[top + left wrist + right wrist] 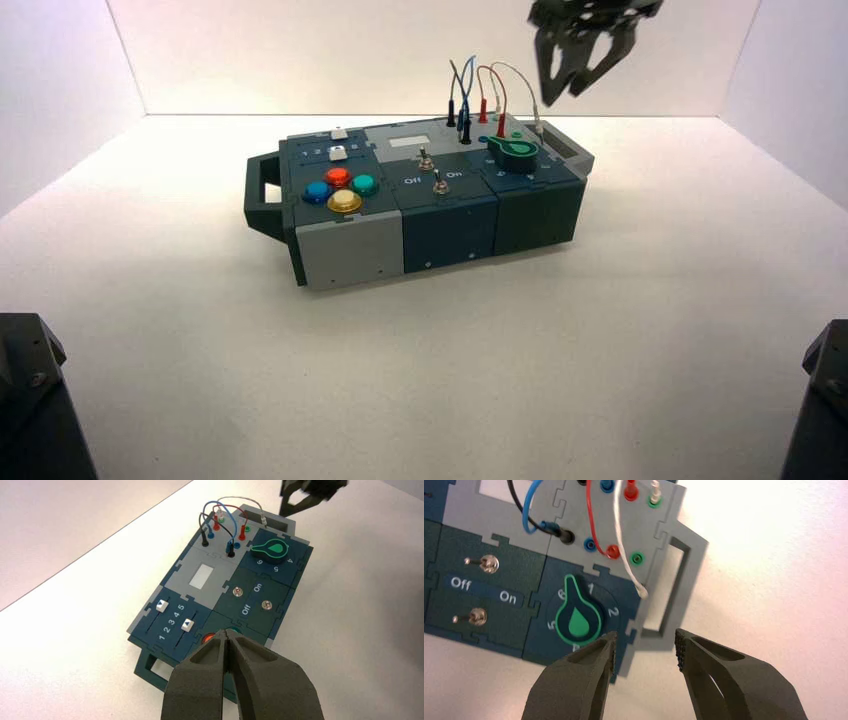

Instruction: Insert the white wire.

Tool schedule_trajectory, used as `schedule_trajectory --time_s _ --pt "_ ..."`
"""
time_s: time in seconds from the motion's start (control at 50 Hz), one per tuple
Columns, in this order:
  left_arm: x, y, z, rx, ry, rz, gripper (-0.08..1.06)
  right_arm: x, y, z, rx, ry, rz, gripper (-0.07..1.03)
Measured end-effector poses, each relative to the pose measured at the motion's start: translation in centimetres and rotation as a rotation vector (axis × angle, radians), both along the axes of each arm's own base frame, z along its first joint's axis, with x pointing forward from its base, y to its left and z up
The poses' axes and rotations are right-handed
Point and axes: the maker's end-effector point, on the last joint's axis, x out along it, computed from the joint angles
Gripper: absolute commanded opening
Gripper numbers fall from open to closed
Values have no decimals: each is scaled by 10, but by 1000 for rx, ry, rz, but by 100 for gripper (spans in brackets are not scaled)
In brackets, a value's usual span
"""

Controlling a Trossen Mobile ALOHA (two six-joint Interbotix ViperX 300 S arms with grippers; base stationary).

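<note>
Over the far right, our right pincer point(560, 98) stands apart, empty; beneath, the white wire point(619, 532) has one end in the farther green socket point(654, 504). We judge gripping its loose plug point(642, 592) comes next, then seating it in the nearer green socket point(637, 558), while our left pincer point(226, 633), tips together, idles near left.

In left wrist view, the left gripper point(226, 631) hides 2 push buttons, blue point(317, 192) and yellow point(344, 201), well apart from the rotary knob point(579, 615). In right wrist view, the white jumper wire point(618, 527), near this knob, has its arch cut by the edge.
</note>
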Motion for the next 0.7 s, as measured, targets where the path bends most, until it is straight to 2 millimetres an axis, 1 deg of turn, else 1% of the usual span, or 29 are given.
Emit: schedule_trajectory --time_s 0.04,0.34,0.52,0.66,0.7 --pt "0 0 0 0 0 0 -3 2 1 -4 -2 11 -1 62" --pt "1 0 0 -1 -3 1 -3 15 5 -17 -12 32 2 62" --pt "1 0 0 0 -5 2 -3 20 8 -19 -12 32 2 61" --pt "1 0 0 1 -5 1 -3 26 10 -19 -10 27 0 58" --pt "2 0 1 1 -8 0 -3 27 10 -20 -11 29 2 55"
